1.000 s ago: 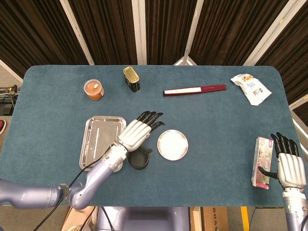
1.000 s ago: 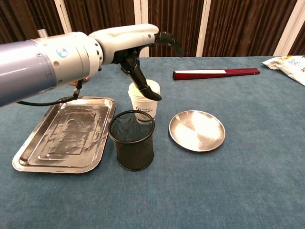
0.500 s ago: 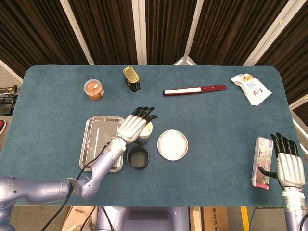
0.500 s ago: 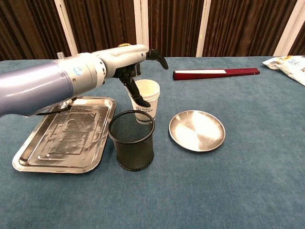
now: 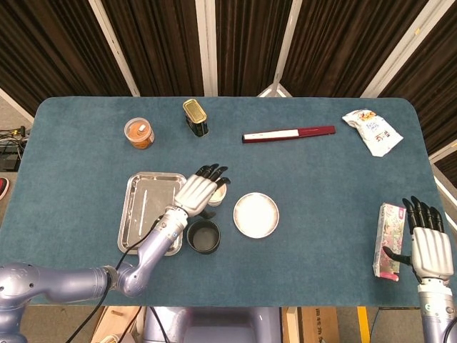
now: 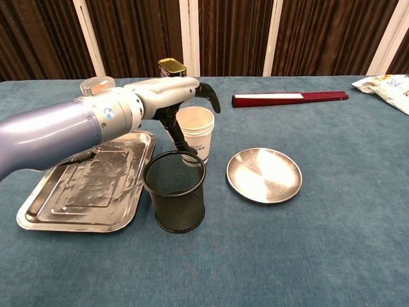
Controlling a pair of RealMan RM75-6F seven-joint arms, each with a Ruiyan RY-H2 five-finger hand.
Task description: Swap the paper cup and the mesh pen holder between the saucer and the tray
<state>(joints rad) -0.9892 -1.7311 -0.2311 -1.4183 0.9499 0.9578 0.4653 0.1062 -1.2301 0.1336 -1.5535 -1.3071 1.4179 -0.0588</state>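
Grasping step: left robot hand (image 6: 182, 96) hovers spread and empty at the paper cup (image 6: 195, 130); I'd wrap low around the wall, avoiding the mesh pen holder (image 6: 174, 198) just in front.
Right robot hand (image 5: 429, 250): open, idle.
Positions: both stand on the desk (image 5: 321, 179), between tray (image 6: 38, 211) and saucer (image 6: 264, 174).
Count: one of each.

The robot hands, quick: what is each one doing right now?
Left robot hand: fingers spread beside the paper cup; whether it grips the cup cannot be told.
Right robot hand: open, holding nothing.
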